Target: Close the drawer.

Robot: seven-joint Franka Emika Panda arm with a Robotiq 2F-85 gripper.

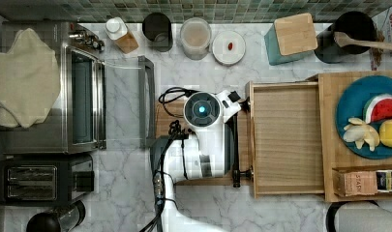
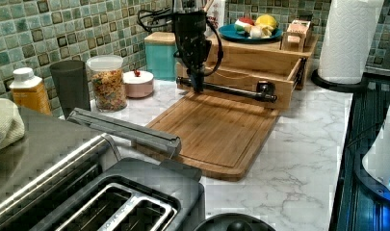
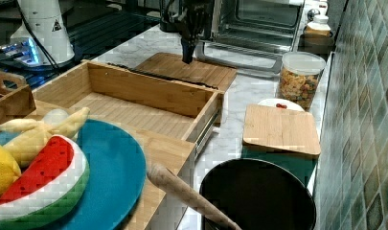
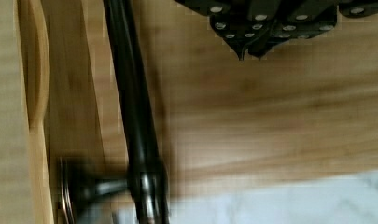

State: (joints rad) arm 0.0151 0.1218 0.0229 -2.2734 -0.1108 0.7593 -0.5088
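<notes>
The drawer [image 1: 285, 140] is a shallow bamboo tray pulled far out of its wooden box toward the top view's left; its inside is bare [image 3: 134, 115]. A dark bar handle [image 1: 235, 150] runs along its front [image 2: 226, 90]. My gripper [image 2: 198, 85] hangs just in front of that handle, above the cutting board, near the handle's end on the left view's left. In the wrist view the gripper [image 4: 246, 49] is shut with nothing between the tips, a short gap away from the handle [image 4: 130, 102]. In the right view the gripper [image 3: 187, 57] stands beyond the drawer front.
A wooden cutting board [image 2: 216, 130] lies under the arm [image 1: 202, 110]. A toaster oven [image 1: 82, 101] with its door down and a toaster [image 1: 38, 179] sit on the top view's left. Jars, a teal box [image 1: 290, 38] and a fruit plate [image 1: 368, 116] are nearby.
</notes>
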